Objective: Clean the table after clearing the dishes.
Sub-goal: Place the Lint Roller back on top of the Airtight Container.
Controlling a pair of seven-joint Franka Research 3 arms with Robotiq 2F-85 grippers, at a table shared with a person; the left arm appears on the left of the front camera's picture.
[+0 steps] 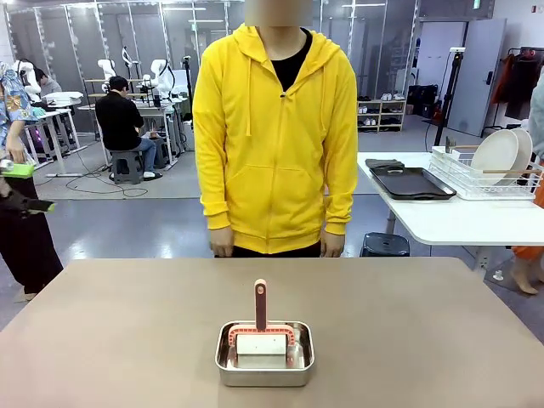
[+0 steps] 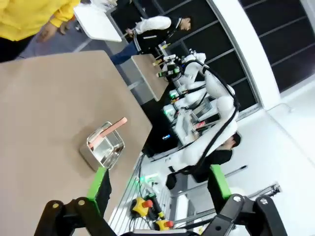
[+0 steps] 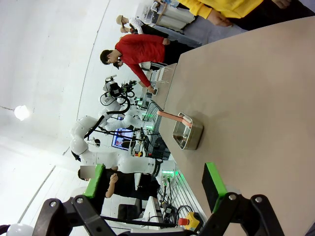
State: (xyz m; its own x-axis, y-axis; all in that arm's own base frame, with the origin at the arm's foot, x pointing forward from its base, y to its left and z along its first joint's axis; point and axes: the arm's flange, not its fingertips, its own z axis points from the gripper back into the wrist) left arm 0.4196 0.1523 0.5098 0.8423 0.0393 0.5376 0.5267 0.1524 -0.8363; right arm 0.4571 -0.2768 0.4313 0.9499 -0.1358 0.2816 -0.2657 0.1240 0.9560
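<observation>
On the table [image 1: 102,331], bare of dishes, the steel pan [image 1: 264,364] sits near the robot's edge with the scrubber's pink handle [image 1: 260,303] pointing away toward the person, roughly midway between the wide-open, empty left gripper [image 2: 160,189] and right gripper [image 3: 156,187].

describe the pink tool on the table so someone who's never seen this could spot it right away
Start at the wide brown table in front of the person in the yellow hoodie. Near its front edge, about midway across, sits a small steel pan. The tool rests in that pan: a white block in a salmon-pink frame, its pink handle sticking out past the pan's far rim.
</observation>
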